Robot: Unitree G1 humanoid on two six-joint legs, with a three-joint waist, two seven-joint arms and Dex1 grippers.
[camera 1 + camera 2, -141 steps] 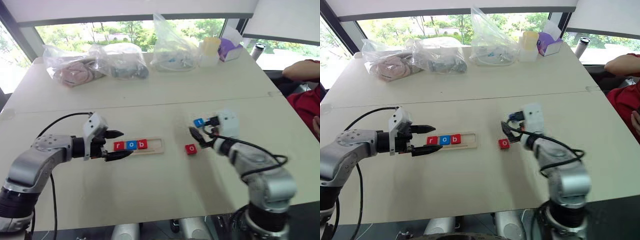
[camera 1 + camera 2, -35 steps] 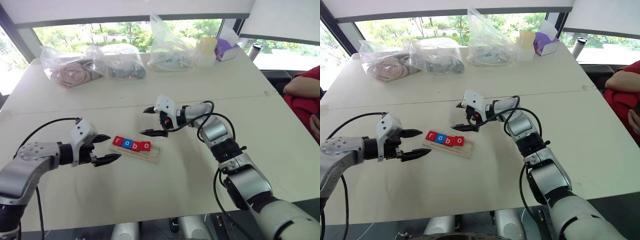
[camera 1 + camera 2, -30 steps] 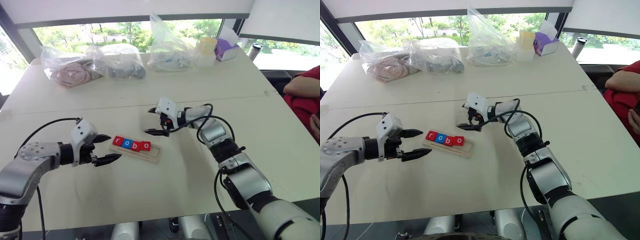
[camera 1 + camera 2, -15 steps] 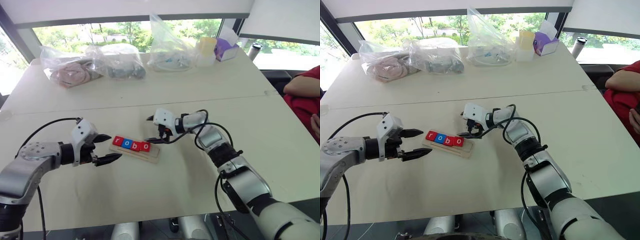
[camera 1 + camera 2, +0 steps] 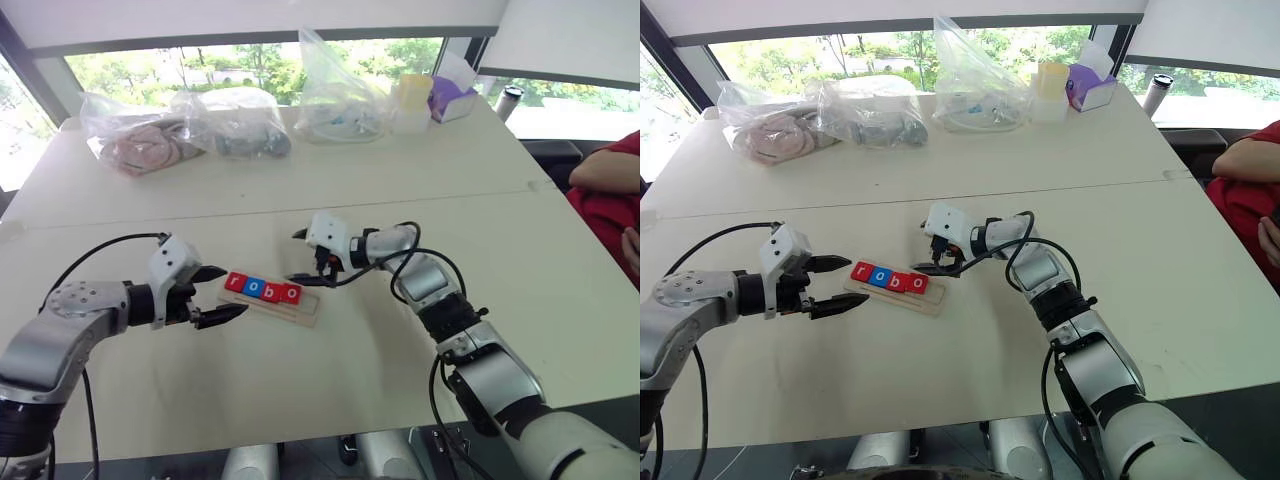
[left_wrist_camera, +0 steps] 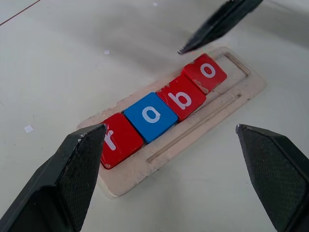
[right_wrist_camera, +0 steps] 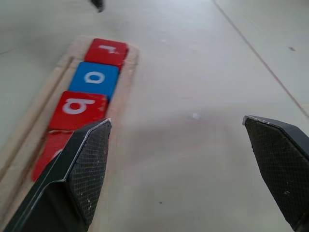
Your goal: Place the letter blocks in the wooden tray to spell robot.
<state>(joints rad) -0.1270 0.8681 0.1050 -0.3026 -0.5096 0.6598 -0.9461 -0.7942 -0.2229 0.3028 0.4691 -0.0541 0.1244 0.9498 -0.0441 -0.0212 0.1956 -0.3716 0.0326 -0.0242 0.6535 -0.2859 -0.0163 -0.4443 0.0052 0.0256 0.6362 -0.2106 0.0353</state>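
The wooden tray lies on the table in front of me. Four letter blocks sit in it in a row: red r, blue o, red b, red o. My left gripper is open at the tray's left end, its fingers spread either side of the r. At the tray's right end my right gripper is open and holds nothing. Its lower finger hangs just above the last o. The right wrist view shows the row along one finger.
Clear plastic bags with contents line the far side of the table, beside a yellow cup and a purple box. A person in red sits at the right edge. A seam crosses the table behind the tray.
The red o that lay on the table seconds ago now sits fourth in the tray. Over the last second my right gripper has sunk slightly toward the tray's right end. The left has edged toward the tray.
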